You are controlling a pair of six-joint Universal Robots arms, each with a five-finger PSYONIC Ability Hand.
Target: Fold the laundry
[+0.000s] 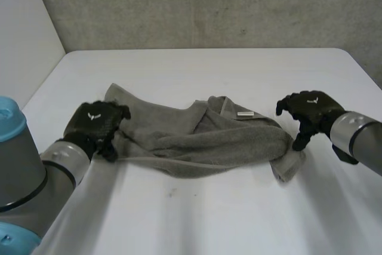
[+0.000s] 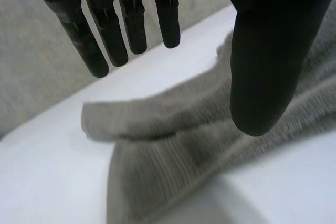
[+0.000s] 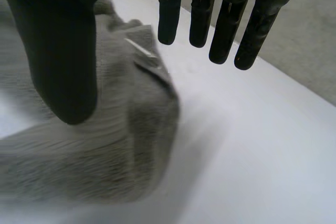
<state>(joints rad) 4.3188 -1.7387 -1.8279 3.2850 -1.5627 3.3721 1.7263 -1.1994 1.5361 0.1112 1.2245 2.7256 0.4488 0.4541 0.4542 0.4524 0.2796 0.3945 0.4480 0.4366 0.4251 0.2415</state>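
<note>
Observed: one grey towel (image 1: 203, 138) lay bunched and partly doubled over on the white table (image 1: 239, 219), stretched sideways across its middle between the two hands. A thick roll of cloth ran along the near edge. A small white tag (image 1: 245, 113) showed on the upper layer towards the right end.

Left hand (image 1: 95, 122): positioned at the towel's left end, over the cloth. In the left wrist view its fingers (image 2: 107, 30) were straight and slightly spread, and the thumb (image 2: 268, 66) stood well apart from them. Nothing was pinched between them; the towel's end lay below the palm. Whether the hand touched the cloth could not be told.

Right hand (image 1: 307, 111): positioned at the towel's right end, just beside the turned-down corner, fingers pointing mostly level, leftwards. In the right wrist view the fingers (image 3: 231, 19) were straight and the thumb (image 3: 63, 51) stood apart from them. No cloth was held; the towel lay under the thumb side, bare table under the fingertips.

A grey wall (image 1: 209, 4) stood behind the table
</note>
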